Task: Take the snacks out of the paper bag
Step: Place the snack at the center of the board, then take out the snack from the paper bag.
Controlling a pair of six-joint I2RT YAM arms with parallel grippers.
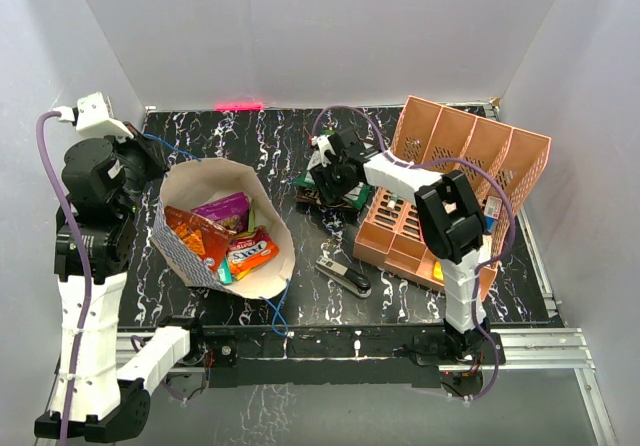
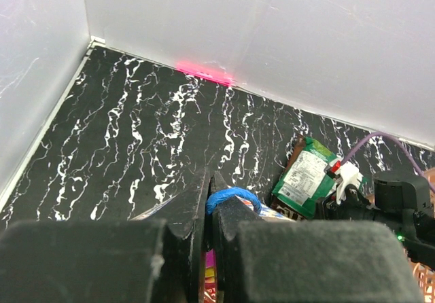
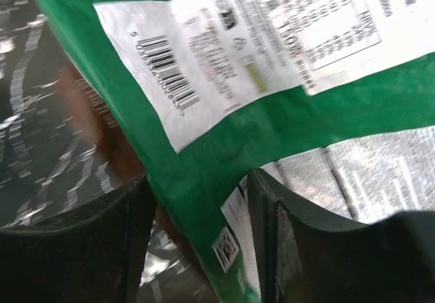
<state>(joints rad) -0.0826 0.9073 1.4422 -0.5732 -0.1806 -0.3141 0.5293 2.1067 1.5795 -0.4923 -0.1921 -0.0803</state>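
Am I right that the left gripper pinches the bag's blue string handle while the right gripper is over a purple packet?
Almost: the packet under the right gripper is green, not purple, as the right wrist view shows. The left gripper does pinch the blue string handle of the paper bag.

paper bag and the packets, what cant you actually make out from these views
- Top view: how many snacks lie in the paper bag; the upper packets cover any below.
- Right wrist view: the green packet runs off the frame, its small print blurred.
- Left wrist view: the left gripper, shut on the blue string handle, hides nearly all the bag.
- Top view: the right gripper covers most of that packet.
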